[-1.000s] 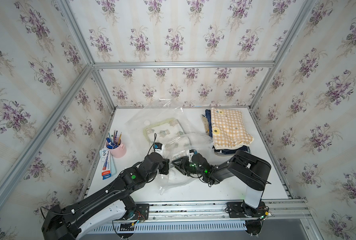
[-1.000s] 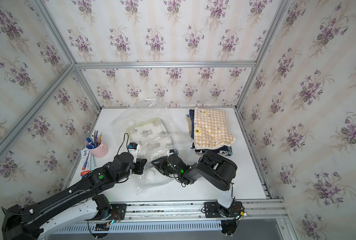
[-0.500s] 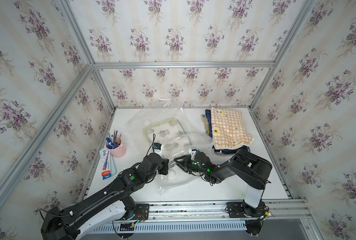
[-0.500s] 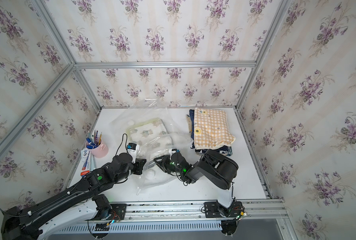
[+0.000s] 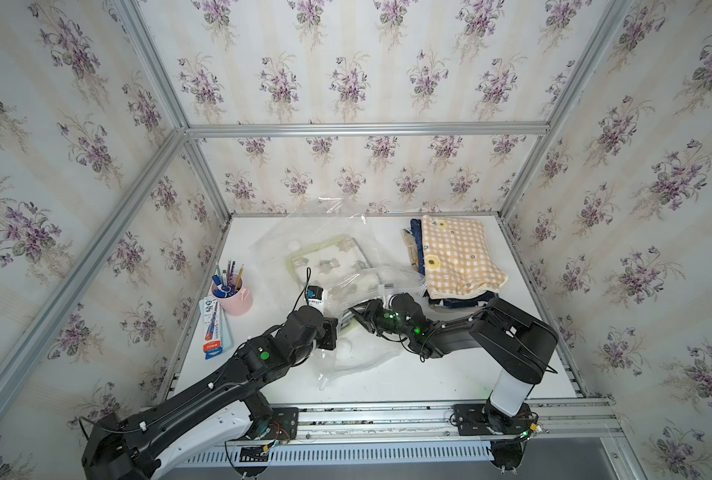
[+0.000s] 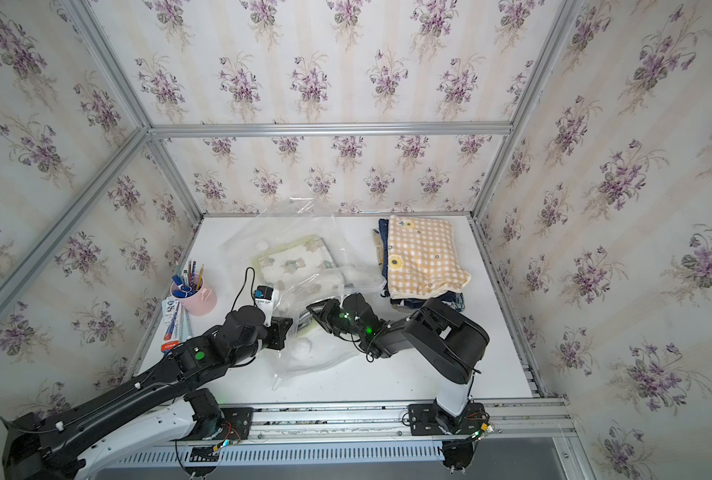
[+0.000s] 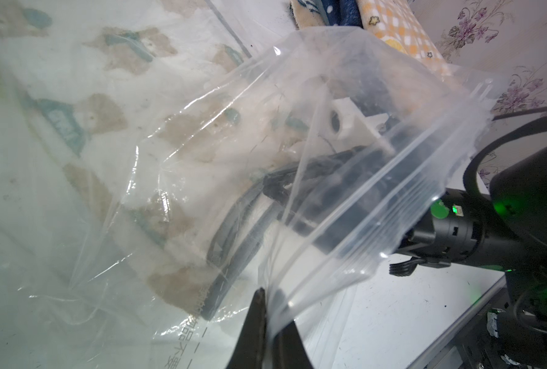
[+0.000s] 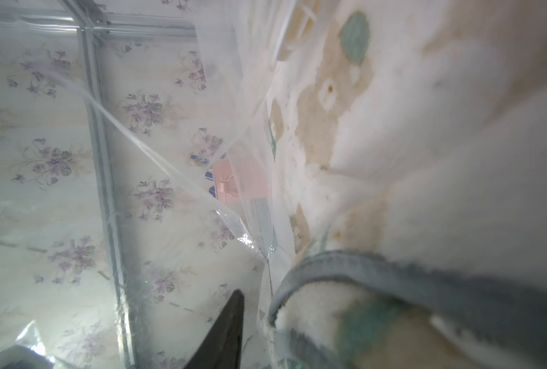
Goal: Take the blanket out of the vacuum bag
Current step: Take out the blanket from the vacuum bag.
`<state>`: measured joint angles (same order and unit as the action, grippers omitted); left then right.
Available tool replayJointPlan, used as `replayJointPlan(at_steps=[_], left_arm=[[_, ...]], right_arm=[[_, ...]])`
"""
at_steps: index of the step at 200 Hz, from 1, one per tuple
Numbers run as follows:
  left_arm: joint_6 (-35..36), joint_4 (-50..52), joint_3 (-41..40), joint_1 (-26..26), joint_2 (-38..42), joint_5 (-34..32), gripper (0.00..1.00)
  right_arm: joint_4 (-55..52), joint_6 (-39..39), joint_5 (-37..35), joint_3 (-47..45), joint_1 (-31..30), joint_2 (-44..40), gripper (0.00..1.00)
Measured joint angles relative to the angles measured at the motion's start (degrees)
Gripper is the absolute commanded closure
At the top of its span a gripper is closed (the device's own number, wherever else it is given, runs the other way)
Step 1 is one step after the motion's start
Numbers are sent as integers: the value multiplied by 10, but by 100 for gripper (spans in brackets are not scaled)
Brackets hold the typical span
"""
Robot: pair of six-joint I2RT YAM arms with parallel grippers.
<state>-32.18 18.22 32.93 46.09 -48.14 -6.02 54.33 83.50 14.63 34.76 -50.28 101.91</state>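
Top view, 12 o'clock toward the back wall. The vacuum bag (image 5: 348, 226) lies mid-table with its closed end toward 12 o'clock and its zip-seal edge (image 7: 390, 191) gaping toward 5 o'clock. The blanket (image 5: 329, 262) is inside it, running from the far end down to the mouth. The left gripper (image 7: 267, 306) is pressed together on the plastic lip at the mouth's 9 o'clock side. The right gripper (image 5: 356, 318), set inside the mouth, has its jaws part-closed on the blanket's grey-trimmed hem (image 8: 361, 265); only one finger shows in the right wrist view. The blanket's bulk lies at 11 o'clock from that claw, long axis roughly 11-to-5. The draw therefore probably runs toward 5 o'clock, led by the nearer right arm, while the left anchors the bag.
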Motion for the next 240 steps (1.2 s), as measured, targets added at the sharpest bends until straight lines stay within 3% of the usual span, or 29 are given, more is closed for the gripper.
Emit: replayJointPlan(at_steps=[240], left_arm=[[0,-2,-1,0,-9,0,91]], right_arm=[[-37,18,-47,30,-2,58,50]])
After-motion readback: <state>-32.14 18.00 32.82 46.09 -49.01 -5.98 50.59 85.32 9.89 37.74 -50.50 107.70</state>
